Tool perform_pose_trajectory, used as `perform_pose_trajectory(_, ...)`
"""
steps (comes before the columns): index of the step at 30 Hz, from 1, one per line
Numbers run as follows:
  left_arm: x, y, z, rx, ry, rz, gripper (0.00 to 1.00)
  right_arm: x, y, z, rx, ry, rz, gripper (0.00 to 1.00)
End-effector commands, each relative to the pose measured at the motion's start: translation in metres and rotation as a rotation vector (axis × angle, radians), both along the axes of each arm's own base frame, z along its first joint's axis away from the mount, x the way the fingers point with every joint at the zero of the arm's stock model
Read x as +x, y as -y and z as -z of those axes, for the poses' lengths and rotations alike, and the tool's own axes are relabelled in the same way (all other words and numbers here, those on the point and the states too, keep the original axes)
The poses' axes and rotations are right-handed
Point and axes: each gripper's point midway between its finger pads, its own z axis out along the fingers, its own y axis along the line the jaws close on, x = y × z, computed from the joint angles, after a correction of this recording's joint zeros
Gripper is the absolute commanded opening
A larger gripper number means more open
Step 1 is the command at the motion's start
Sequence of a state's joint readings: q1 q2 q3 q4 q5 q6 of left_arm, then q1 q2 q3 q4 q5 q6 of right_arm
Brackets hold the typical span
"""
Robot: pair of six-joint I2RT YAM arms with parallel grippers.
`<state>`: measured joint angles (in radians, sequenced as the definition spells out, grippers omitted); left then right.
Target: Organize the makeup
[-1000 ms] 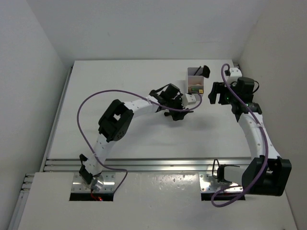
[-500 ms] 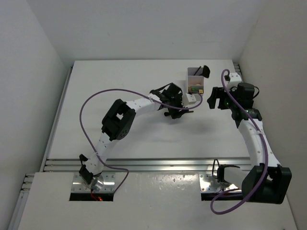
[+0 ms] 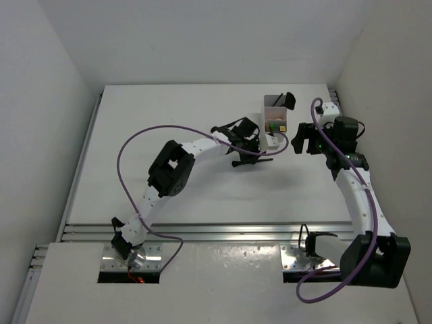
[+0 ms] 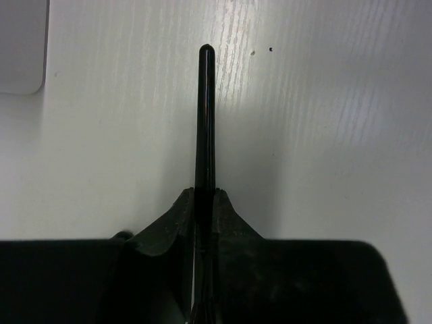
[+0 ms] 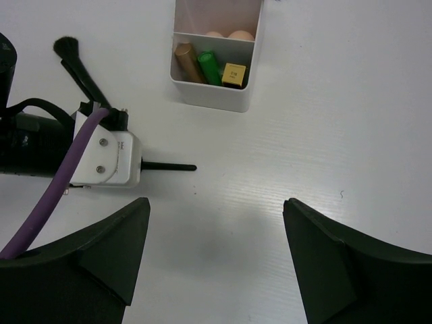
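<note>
Hidden: brush (image 4: 204, 115) head, likely behind my jaws.
Left gripper (image 4: 204, 200): clamped on its handle.
Right gripper (image 5: 214, 214): spread wide, tilted nearer level than down.

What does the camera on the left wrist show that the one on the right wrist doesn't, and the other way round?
Only the left wrist view shows the left hand clamped on a thin black brush handle, seen close up. Only the right wrist view shows inside the white box: peach sponges, a gold-brown tube and a green tube. It also shows a fluffy-headed brush and the open right hand. Both show the tip of that handle and the white table.
</note>
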<state>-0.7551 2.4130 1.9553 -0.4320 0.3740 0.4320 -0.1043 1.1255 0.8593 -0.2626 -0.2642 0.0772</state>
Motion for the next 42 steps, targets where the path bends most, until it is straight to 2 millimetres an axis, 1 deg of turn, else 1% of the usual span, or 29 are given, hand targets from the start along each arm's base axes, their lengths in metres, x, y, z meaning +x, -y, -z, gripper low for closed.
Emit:
perform_pose_trajectory(1,-0.004,-0.010,0.027,0.072,-0.018,0.003,0.11,0.007,0.001,-0.031,-0.018,0.091,-0.008,0.81)
perform_pose_trajectory(2,-0.007,-0.011,0.030,0.073,-0.029,0.009,0.03,0.007,0.002,-0.030,-0.019,0.086,-0.005,0.81)
perform_pose_trajectory(3,-0.007,-0.010,0.025,0.065,-0.033,-0.002,0.00,0.007,0.002,-0.030,-0.019,0.088,-0.005,0.81)
perform_pose_trajectory(6,-0.009,-0.008,0.020,0.046,-0.057,-0.027,0.00,0.008,0.004,-0.033,-0.029,0.095,0.004,0.81)
perform_pose_trajectory(7,-0.009,-0.005,0.006,0.022,-0.046,-0.019,0.00,0.008,0.006,-0.036,-0.037,0.101,0.012,0.81)
perform_pose_trajectory(9,-0.007,-0.004,-0.009,0.005,-0.026,-0.018,0.00,0.007,0.012,-0.036,-0.062,0.095,0.036,0.81)
perform_pose_trajectory(10,-0.002,-0.004,-0.029,-0.004,0.014,-0.020,0.00,0.008,0.016,-0.042,-0.073,0.106,0.057,0.82)
perform_pose_trajectory(11,-0.003,-0.004,-0.035,0.008,0.041,-0.012,0.00,0.008,0.028,-0.043,-0.098,0.101,0.114,0.82)
perform_pose_trajectory(13,0.009,-0.015,-0.054,0.067,0.145,0.001,0.00,0.007,0.045,-0.049,-0.090,0.091,0.206,0.82)
perform_pose_trajectory(14,0.010,-0.015,-0.075,0.072,0.203,0.015,0.00,0.008,0.052,-0.050,-0.086,0.085,0.247,0.82)
perform_pose_trajectory(17,0.022,-0.034,-0.099,0.183,0.359,0.050,0.00,0.009,0.075,-0.058,-0.081,0.092,0.342,0.82)
perform_pose_trajectory(18,0.025,-0.040,-0.118,0.199,0.413,0.054,0.00,0.012,0.080,-0.062,-0.068,0.100,0.364,0.82)
perform_pose_trajectory(21,0.038,-0.057,-0.147,0.319,0.582,0.097,0.00,0.022,0.083,-0.074,-0.047,0.135,0.366,0.82)
perform_pose_trajectory(22,0.039,-0.058,-0.164,0.362,0.666,0.150,0.00,0.025,0.084,-0.079,-0.042,0.157,0.363,0.82)
perform_pose_trajectory(23,0.048,-0.067,-0.173,0.426,0.722,0.141,0.00,0.029,0.084,-0.082,-0.041,0.166,0.357,0.82)
perform_pose_trajectory(26,0.071,-0.076,-0.208,0.572,0.892,0.187,0.00,0.037,0.076,-0.086,-0.010,0.190,0.320,0.82)
perform_pose_trajectory(27,0.075,-0.076,-0.213,0.596,0.921,0.198,0.00,0.040,0.073,-0.088,-0.001,0.201,0.306,0.82)
perform_pose_trajectory(29,0.086,-0.070,-0.243,0.589,1.026,0.176,0.00,0.045,0.070,-0.082,0.017,0.186,0.287,0.82)
perform_pose_trajectory(30,0.089,-0.067,-0.249,0.576,1.054,0.166,0.00,0.047,0.065,-0.082,0.010,0.185,0.236,0.82)
perform_pose_trajectory(31,0.091,-0.061,-0.268,0.521,1.104,0.134,0.00,0.052,0.052,-0.074,0.031,0.169,0.152,0.82)
perform_pose_trajectory(32,0.092,-0.060,-0.264,0.500,1.113,0.175,0.00,0.054,0.044,-0.075,0.027,0.176,0.089,0.82)
perform_pose_trajectory(33,0.090,-0.068,-0.284,0.467,1.148,0.179,0.00,0.051,0.015,-0.081,0.048,0.204,-0.109,0.82)
perform_pose_trajectory(34,0.089,-0.068,-0.296,0.453,1.214,0.225,0.00,0.054,0.008,-0.077,0.043,0.209,-0.175,0.82)
perform_pose_trajectory(35,0.082,-0.068,-0.265,0.429,1.195,0.337,0.00,0.056,0.002,-0.084,0.022,0.246,-0.239,0.82)
perform_pose_trajectory(36,0.070,-0.076,-0.289,0.398,1.274,0.372,0.00,0.055,-0.013,-0.082,0.071,0.248,-0.340,0.82)
perform_pose_trajectory(37,0.066,-0.074,-0.306,0.361,1.387,0.396,0.00,0.058,-0.017,-0.088,0.082,0.273,-0.367,0.80)
perform_pose_trajectory(38,0.058,-0.074,-0.309,0.387,1.496,0.497,0.00,0.064,-0.020,-0.106,0.097,0.312,-0.388,0.80)
perform_pose_trajectory(39,0.042,-0.075,-0.290,0.341,1.526,0.602,0.00,0.065,-0.033,-0.103,0.189,0.290,-0.463,0.77)
perform_pose_trajectory(42,0.026,-0.065,-0.299,0.293,1.662,0.720,0.00,0.066,-0.058,-0.127,0.281,0.332,-0.604,0.69)
